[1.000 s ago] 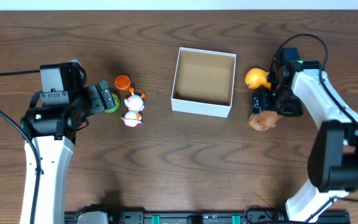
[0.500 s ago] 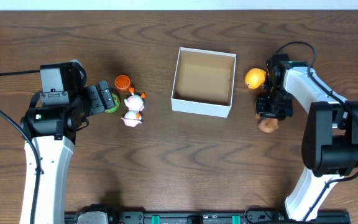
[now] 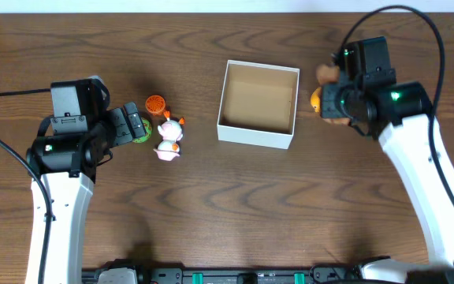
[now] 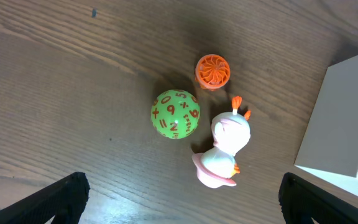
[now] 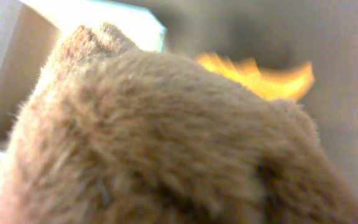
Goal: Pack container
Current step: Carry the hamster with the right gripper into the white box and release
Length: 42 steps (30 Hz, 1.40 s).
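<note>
The container (image 3: 257, 136), a square white box with a brown inside, sits mid-table with nothing in it. Its wall also shows in the left wrist view (image 4: 340, 118) and its rim in the right wrist view (image 5: 117, 15). My right gripper (image 3: 333, 101) hangs above the table just right of the container, shut on a brown plush toy (image 5: 166, 137) that fills the right wrist view. A yellow-orange toy (image 3: 315, 100) lies partly hidden beneath it. My left gripper (image 4: 182, 202) stands open near a green number ball (image 4: 175, 114), an orange disc toy (image 4: 213, 71) and a white-pink duck toy (image 4: 224, 152).
The three left-side toys lie close together between the left arm (image 3: 69, 146) and the container. The right arm (image 3: 416, 150) reaches in from the right over the wooden table (image 3: 235, 213).
My right gripper shut on the brown plush toy and lifted it off the table, moving up and toward the back beside the container. The left arm has not moved.
</note>
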### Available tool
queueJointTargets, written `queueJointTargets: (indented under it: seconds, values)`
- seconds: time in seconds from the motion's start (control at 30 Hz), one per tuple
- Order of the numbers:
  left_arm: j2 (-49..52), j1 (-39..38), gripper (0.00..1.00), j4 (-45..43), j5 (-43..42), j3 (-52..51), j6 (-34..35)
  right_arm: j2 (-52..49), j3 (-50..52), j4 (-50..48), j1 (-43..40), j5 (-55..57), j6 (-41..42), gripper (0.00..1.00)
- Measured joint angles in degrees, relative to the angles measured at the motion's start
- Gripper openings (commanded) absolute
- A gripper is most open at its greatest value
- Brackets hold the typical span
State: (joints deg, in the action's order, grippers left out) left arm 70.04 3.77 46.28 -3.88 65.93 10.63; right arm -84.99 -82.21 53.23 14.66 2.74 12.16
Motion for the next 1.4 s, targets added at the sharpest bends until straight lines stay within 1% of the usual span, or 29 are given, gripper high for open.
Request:
queueJointTargets:
  seconds: [0.1, 0.23, 0.33, 0.5, 0.6, 0.7, 0.8, 1.1, 1.23, 1.33, 1.4]
  values:
    - [0.00, 0.00, 0.98, 0.00, 0.00, 0.00, 0.00, 2.51, -0.74, -6.25, 5.07, -0.17, 1.75, 0.11]
    - [0.00, 0.00, 0.98, 0.00, 0.00, 0.00, -0.02, 0.66, -0.76, -13.70, 10.19, -0.09, 4.42, 0.11]
    - [0.00, 0.00, 0.98, 0.02, -0.02, 0.00, -0.02, -3.74, -0.76, -18.25, 11.96, -0.04, 6.71, 0.11]
    - [0.00, 0.00, 0.98, 0.02, -0.02, 0.00, -0.13, -14.14, -0.76, -24.06, 12.26, 0.20, 9.11, 0.11]
    - [0.00, 0.00, 0.98, 0.02, 0.00, 0.00, -0.13, -19.28, -0.72, -25.40, 12.24, 0.31, 9.66, 0.11]
    - [0.00, 0.00, 0.98, 0.02, 0.00, 0.00, -0.13, -23.28, -0.66, -25.11, 12.24, 0.24, 9.92, 0.07]
    - [0.00, 0.00, 0.98, 0.02, 0.00, 0.00, -0.13, -25.29, -0.57, -23.12, 12.20, 0.55, 10.01, 0.07]
    - [0.00, 0.00, 0.98, 0.02, 0.00, 0.00, -0.13, -25.42, -0.50, -15.34, 10.14, 3.08, 8.22, 0.03]
    - [0.00, 0.00, 0.98, 0.02, 0.00, 0.00, -0.13, -25.42, -0.50, -14.14, 8.81, 4.24, 6.36, 0.05]
    - [0.00, 0.00, 0.98, 0.02, 0.00, 0.00, -0.13, -25.42, -0.50, -15.19, 8.39, 4.72, 3.91, 0.09]
    - [0.00, 0.00, 0.98, 0.02, 0.00, 0.00, -0.13, -25.42, -0.50, -16.61, 8.39, 4.59, 1.90, 0.09]
